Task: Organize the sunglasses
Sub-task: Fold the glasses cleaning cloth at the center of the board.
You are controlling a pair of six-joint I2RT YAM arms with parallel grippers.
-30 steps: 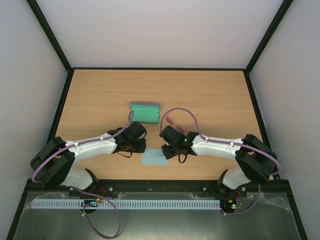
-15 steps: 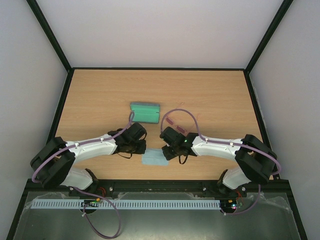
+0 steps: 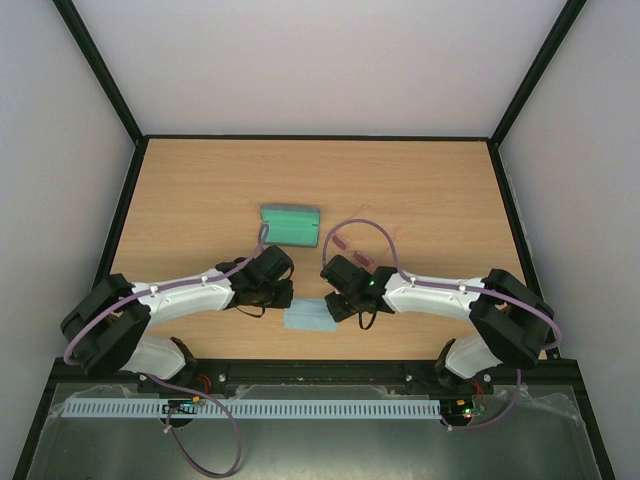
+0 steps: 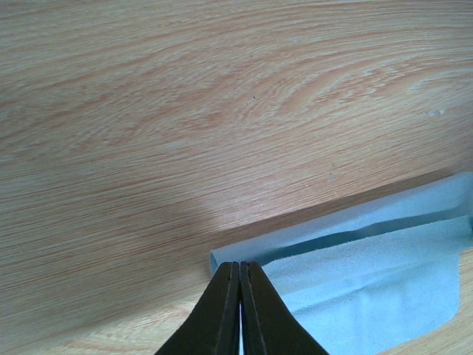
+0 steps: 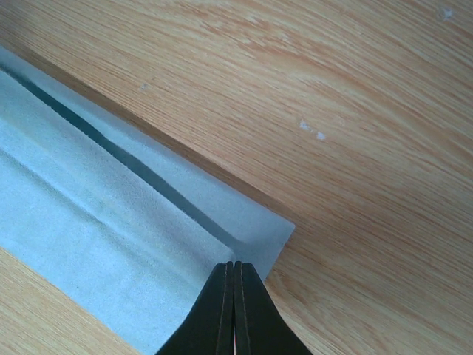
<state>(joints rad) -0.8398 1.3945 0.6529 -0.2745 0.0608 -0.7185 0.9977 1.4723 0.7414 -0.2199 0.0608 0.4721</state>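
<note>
The sunglasses (image 3: pixel 341 242), thin and pink, lie on the table just right of the green oblong case (image 3: pixel 290 224), partly behind the right arm's cable. They do not show in either wrist view. A light blue cloth (image 3: pixel 308 318) lies folded between the two grippers. My left gripper (image 3: pixel 284 298) is shut on the cloth's upper layer at its left corner; in the left wrist view its jaws (image 4: pixel 240 265) pinch the cloth (image 4: pixel 369 281). My right gripper (image 3: pixel 331 305) is shut on the right corner; its jaws (image 5: pixel 234 265) meet over the cloth (image 5: pixel 96 214).
The wooden table (image 3: pixel 430 190) is bounded by black frame rails at the back and both sides. The arms' bases and a metal tray stand along the near edge. Purple cables loop over both arms.
Both grippers have shifted slightly toward the near edge with the cloth's corners, and the cloth looks a little narrower. The case and sunglasses have not moved.
</note>
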